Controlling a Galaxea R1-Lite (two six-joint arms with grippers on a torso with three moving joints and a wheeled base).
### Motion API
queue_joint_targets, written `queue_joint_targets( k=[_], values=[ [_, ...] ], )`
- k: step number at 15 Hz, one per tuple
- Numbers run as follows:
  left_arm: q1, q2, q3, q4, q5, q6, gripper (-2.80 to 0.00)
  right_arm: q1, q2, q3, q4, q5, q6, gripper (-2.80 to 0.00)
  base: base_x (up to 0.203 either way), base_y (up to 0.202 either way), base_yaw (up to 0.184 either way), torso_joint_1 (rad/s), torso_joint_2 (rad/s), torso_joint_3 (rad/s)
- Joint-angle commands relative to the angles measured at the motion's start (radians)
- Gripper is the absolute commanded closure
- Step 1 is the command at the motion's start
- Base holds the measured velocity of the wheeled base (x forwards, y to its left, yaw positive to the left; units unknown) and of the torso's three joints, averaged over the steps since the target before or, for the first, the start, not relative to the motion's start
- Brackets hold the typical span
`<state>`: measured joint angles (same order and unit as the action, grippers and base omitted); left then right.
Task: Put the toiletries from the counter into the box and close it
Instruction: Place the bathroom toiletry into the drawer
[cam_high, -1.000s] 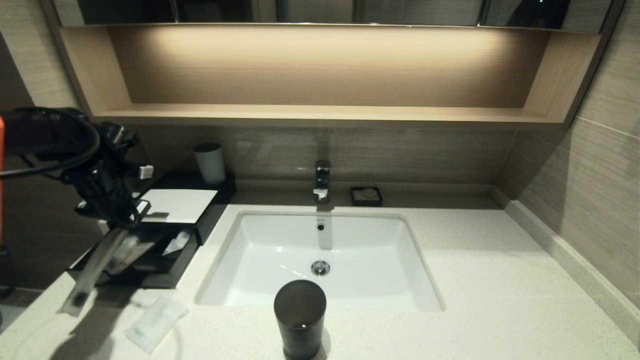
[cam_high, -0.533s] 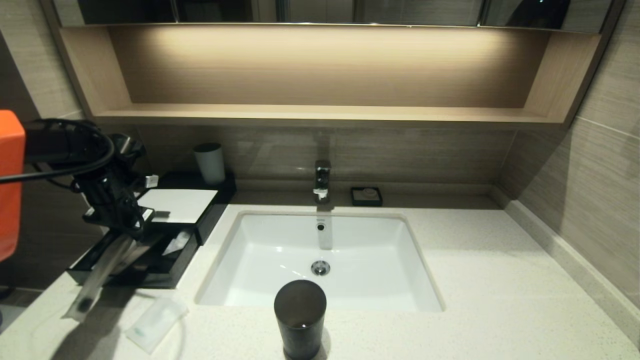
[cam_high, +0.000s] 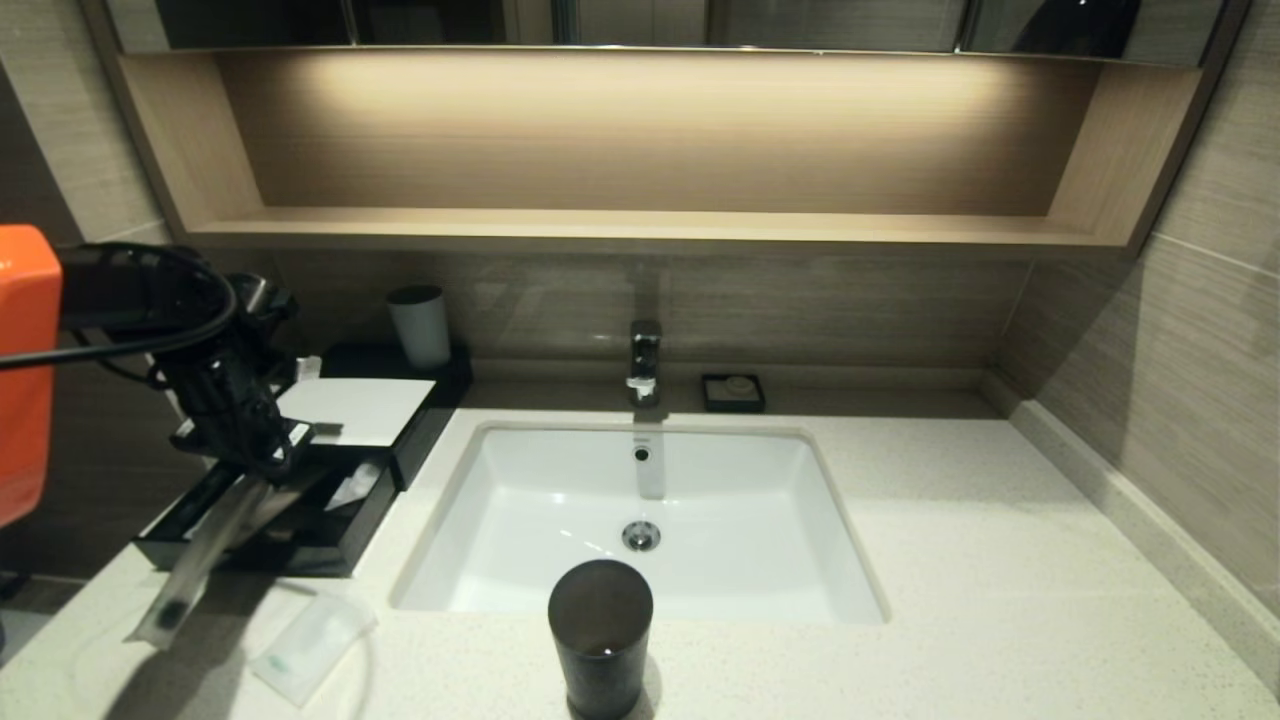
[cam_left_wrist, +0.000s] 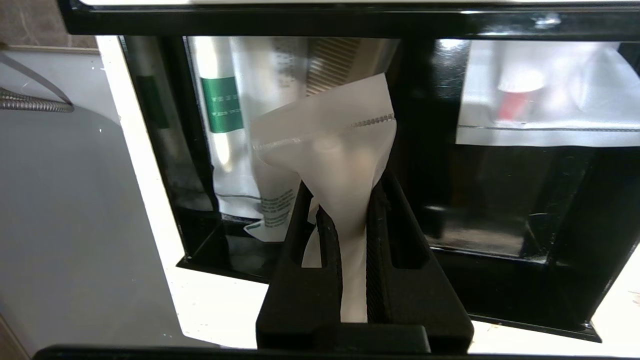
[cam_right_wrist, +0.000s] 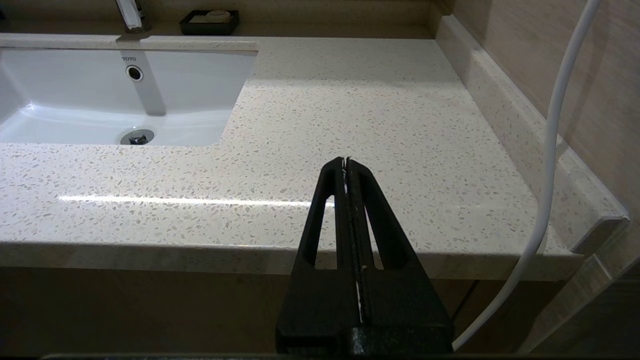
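Fingers (cam_left_wrist: 320, 235) of my left gripper (cam_high: 262, 458) are clamped on a long clear-wrapped packet (cam_high: 195, 565) slanting from the box's (cam_high: 375, 405) open drawer (cam_high: 345, 530) out over the table (cam_high: 1000, 560). I see the small sachet (cam_high: 312, 645) lying on the table near the drawer; my right gripper (cam_right_wrist: 348, 167) hovers at the table's front edge, fingers pressed together on nothing.

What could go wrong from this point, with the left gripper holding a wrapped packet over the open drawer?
1. The long packet pinched by the left gripper hangs past the drawer's front edge onto the counter; released here, it may land half outside the box.
2. A protruding packet could jam the drawer when closing.
3. The sachet on the counter could be overlooked.
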<state>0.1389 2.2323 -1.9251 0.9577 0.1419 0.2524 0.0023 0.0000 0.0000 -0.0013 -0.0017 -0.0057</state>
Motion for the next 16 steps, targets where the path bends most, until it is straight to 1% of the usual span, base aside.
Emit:
queue_joint_targets(
  k=[1,13,14,16],
  values=[
    [-0.006,0.006,0.0,0.007,0.001,0.001,0.0,0.001,0.0,0.002,0.0,0.0,0.0,0.0,0.0,0.0,0.0,0.0,0.0,0.0],
    [-0.013,0.033,0.0,0.014,0.002,-0.005,0.0,0.001,0.0,0.002,0.0,0.0,0.0,0.0,0.0,0.0,0.0,0.0,0.0,0.0],
    [-0.013,0.038,0.0,0.01,0.002,-0.005,-2.8,0.001,0.0,0.002,0.0,0.0,0.0,0.0,0.0,0.0,0.0,0.0,0.0,0.0],
    [-0.013,0.044,0.0,0.004,0.001,-0.005,-2.8,0.001,0.0,0.002,0.0,0.0,0.0,0.0,0.0,0.0,0.0,0.0,0.0,0.0]
  ],
)
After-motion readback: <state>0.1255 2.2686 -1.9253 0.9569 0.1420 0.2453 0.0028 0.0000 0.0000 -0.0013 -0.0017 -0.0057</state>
